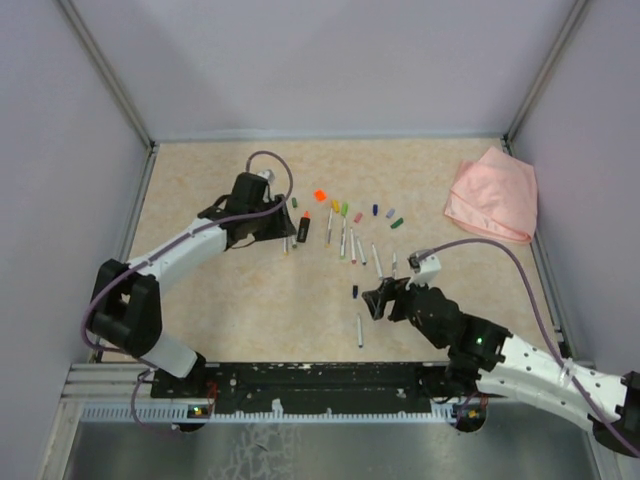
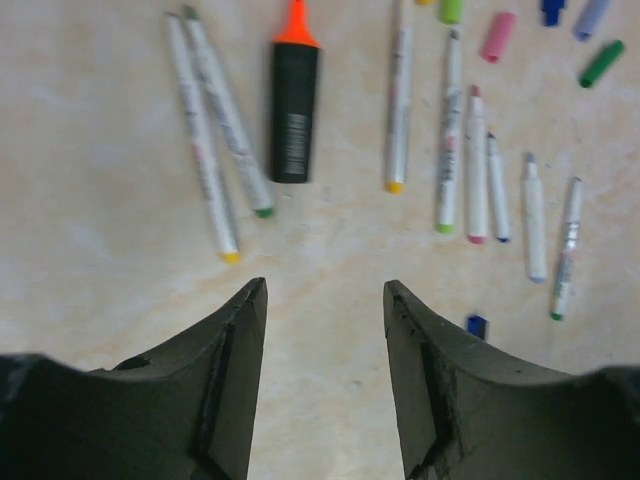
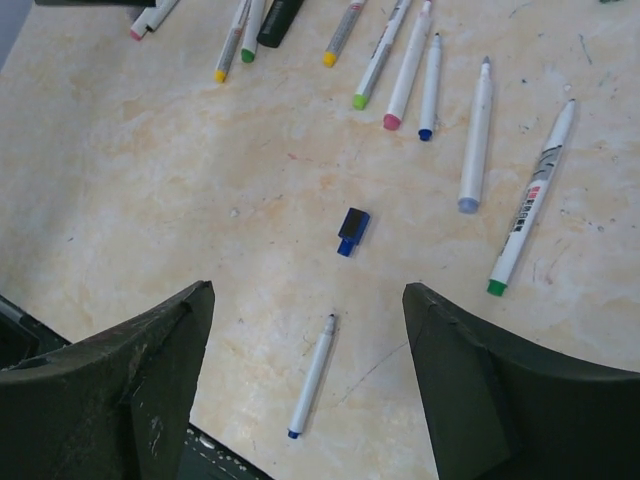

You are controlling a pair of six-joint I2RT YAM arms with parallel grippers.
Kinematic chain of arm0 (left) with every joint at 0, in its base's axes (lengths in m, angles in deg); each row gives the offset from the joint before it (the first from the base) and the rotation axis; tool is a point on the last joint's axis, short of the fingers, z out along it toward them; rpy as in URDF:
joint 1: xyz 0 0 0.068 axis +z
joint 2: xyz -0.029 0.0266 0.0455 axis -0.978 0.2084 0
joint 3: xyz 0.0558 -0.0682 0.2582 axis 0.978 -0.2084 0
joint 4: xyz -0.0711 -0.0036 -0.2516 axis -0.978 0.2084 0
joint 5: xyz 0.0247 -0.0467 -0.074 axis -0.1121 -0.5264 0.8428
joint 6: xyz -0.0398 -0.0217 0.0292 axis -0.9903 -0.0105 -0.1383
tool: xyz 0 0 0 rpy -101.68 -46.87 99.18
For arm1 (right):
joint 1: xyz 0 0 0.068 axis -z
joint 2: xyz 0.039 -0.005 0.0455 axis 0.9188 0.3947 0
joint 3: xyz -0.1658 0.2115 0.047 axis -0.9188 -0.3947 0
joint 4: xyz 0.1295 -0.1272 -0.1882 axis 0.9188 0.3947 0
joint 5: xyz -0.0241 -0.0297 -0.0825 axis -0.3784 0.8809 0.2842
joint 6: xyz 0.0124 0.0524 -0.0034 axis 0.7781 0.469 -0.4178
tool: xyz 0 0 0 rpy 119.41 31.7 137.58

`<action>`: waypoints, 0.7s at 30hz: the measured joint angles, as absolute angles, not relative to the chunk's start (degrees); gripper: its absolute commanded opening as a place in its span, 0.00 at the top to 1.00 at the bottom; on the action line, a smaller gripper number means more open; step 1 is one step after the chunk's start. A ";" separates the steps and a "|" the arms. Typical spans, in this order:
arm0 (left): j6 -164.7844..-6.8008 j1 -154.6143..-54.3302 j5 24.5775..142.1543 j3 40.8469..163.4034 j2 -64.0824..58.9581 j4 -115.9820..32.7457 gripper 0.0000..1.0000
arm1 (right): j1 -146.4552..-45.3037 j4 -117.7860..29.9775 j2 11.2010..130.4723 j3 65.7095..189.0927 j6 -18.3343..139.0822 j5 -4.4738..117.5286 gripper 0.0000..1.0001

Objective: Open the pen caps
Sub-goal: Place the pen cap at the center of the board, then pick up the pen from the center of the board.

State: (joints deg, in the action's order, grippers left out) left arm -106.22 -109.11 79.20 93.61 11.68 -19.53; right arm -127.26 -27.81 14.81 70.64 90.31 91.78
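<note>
Tan table [image 1: 200, 190] | pink cloth [image 1: 492, 195] set far right, away from the work | my left gripper [image 2: 325, 290] half-spread, my right gripper [image 3: 308, 292] wide, both empty, apparently ready to pick | pens [image 2: 450, 130] rowed, tips bare | pen caps [image 2: 497, 36] scattered beyond them; blue cap [image 3: 352, 230] lies near lone pen [image 3: 312, 375].
</note>
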 measured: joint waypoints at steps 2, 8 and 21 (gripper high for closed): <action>-100.85 -105.13 78.96 91.06 10.28 -21.27 0.34 | -127.02 -30.08 17.18 70.64 89.24 90.89 0.22; -84.02 -99.60 74.63 91.08 10.30 -22.06 0.29 | -121.10 -33.54 29.61 73.35 88.02 82.93 0.22; -70.73 -92.80 70.98 107.80 28.84 -13.23 0.43 | -112.97 -42.59 50.57 82.81 85.20 67.04 0.23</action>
State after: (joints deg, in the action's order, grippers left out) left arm -70.73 -92.80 70.98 107.80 28.84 -13.23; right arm -112.97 -42.59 50.57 82.81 85.20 67.04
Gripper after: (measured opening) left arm 0.638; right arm 0.772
